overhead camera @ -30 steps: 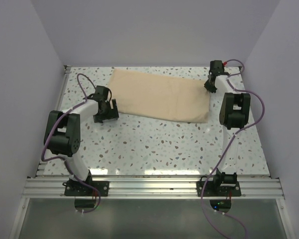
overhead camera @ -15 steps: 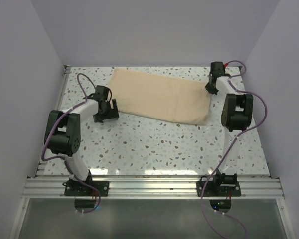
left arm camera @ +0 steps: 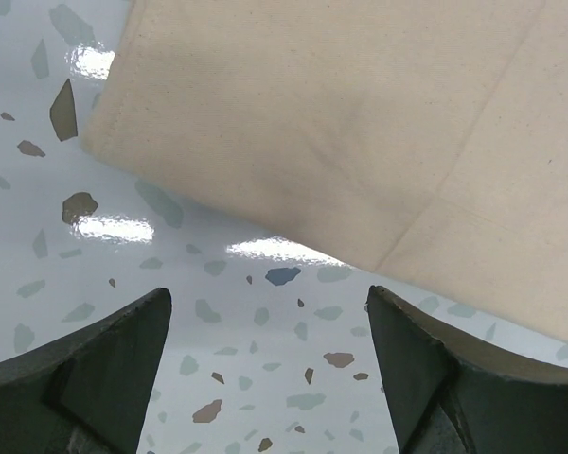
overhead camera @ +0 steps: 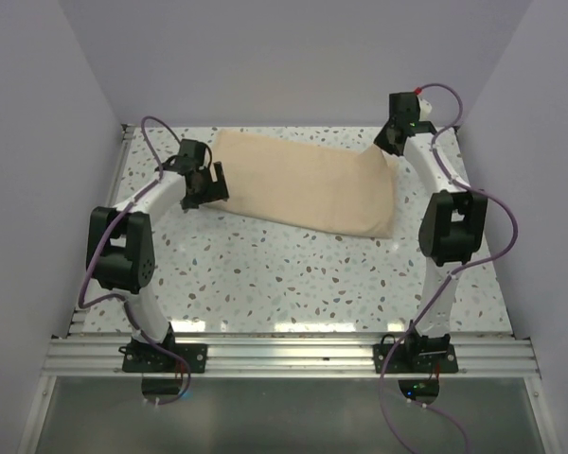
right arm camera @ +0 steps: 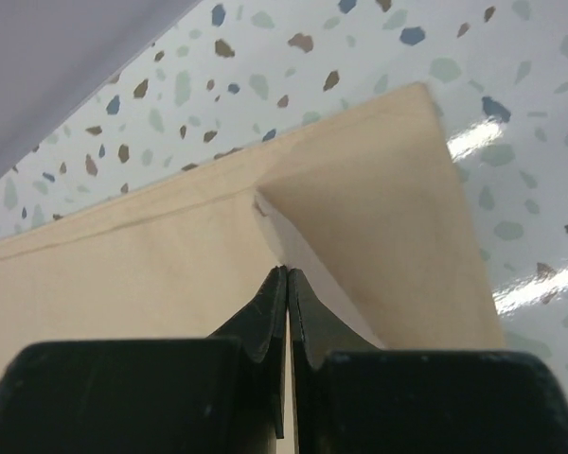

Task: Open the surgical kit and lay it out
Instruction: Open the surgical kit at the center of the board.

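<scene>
Noted one cloth wrap (overhead camera: 308,184), tan, folded into a long rectangle and lying on the far half of the desk (overhead camera: 293,274), slanted with its left end farther back than its right. Seen as a single bundle with stitched hems. Counted no other item of the kit outside the wrap.

Found the right claw (right arm camera: 287,279) at the wrap's far right corner, closed tight, fingertips together on a pinch of the top layer. Observed that corner drawn up off the rest of the wrap into a raised, peaked flap, with the layer below flat.

Found the left claw (left arm camera: 267,303) just off the wrap's left end, spread wide, holding nothing. Seen from the left wrist: both dark fingers (left arm camera: 114,359) short of the wrap's edge and apart from it, bare desk between them, the wrap's left corner ahead.

Counted two arms and two claws, one at each end of the wrap.

Recorded the desk as glossy white terrazzo with grey, blue and brown flecks, showing bright glare spots beside the wrap. Noted an aluminium rail (overhead camera: 293,355) well to the near side of the wrap, carrying both arm bases. Noted purple cables (overhead camera: 497,203) looping along each arm. Recorded plain pale lilac walls (overhead camera: 284,57) behind and to both sides of the wrap.
</scene>
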Tool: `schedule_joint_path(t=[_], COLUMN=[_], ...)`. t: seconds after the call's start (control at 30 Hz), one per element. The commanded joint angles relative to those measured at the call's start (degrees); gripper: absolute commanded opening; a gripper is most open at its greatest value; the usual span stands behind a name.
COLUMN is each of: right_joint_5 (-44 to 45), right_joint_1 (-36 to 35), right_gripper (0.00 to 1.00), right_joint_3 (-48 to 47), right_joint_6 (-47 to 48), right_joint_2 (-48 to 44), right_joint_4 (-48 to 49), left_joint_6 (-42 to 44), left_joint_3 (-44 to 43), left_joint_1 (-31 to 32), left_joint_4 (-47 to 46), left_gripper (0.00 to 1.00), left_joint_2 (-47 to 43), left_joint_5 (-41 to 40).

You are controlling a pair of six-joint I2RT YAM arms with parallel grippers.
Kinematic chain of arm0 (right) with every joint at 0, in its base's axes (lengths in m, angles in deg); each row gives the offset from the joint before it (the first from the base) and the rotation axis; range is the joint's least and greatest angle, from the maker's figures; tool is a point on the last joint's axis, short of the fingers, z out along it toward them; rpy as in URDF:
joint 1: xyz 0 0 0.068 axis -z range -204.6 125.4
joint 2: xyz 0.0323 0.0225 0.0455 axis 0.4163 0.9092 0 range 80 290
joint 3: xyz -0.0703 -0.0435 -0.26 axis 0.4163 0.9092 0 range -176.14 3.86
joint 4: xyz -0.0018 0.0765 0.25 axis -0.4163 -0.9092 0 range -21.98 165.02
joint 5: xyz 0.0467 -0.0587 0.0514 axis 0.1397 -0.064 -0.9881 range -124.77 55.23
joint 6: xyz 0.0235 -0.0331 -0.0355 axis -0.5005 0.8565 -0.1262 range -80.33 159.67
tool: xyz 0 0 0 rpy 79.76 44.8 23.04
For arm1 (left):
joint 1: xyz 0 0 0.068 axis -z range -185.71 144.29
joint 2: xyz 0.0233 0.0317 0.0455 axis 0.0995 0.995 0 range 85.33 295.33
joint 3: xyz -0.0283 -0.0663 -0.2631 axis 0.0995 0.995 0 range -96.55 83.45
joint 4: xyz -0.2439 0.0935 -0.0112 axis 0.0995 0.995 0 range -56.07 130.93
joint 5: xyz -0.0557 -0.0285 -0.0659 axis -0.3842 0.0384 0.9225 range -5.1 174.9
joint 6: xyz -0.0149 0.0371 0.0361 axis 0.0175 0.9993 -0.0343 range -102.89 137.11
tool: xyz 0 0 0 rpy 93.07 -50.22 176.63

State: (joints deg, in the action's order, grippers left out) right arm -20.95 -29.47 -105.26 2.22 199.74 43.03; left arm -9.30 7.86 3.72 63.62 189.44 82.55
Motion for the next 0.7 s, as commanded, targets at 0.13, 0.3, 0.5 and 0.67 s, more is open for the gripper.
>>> schedule_joint_path(t=[0.13, 0.3, 0.5, 0.67], right_joint_5=[-9.31, -15.75, -19.27, -18.66], right_joint_1=[-7.69, -16.48, -21.77, -21.85], right_gripper=[0.00, 0.00, 0.00, 0.00], right_joint_3=[9.08, 19.36, 41.93, 49.43], right_joint_6=[0.45, 0.63, 1.06, 1.77], right_joint_2=[-9.96, -20.05, -46.85, -65.82], right_joint_4=[-1.23, -6.94, -18.79, -36.08], left_joint_6=[-1.36, -1.80, -3.38, -6.89], left_joint_3=[-6.40, -15.88, -26.35, -24.53], left_joint_1=[-0.38, -0.47, -0.47, -0.47], left_joint_4=[3.35, 7.13, 10.38, 9.77], left_gripper=[0.91, 0.93, 0.94, 0.94], left_joint_2=[-4.44, -4.71, -5.76, -9.62], left_joint_5=[-2.04, -3.71, -5.65, -5.82])
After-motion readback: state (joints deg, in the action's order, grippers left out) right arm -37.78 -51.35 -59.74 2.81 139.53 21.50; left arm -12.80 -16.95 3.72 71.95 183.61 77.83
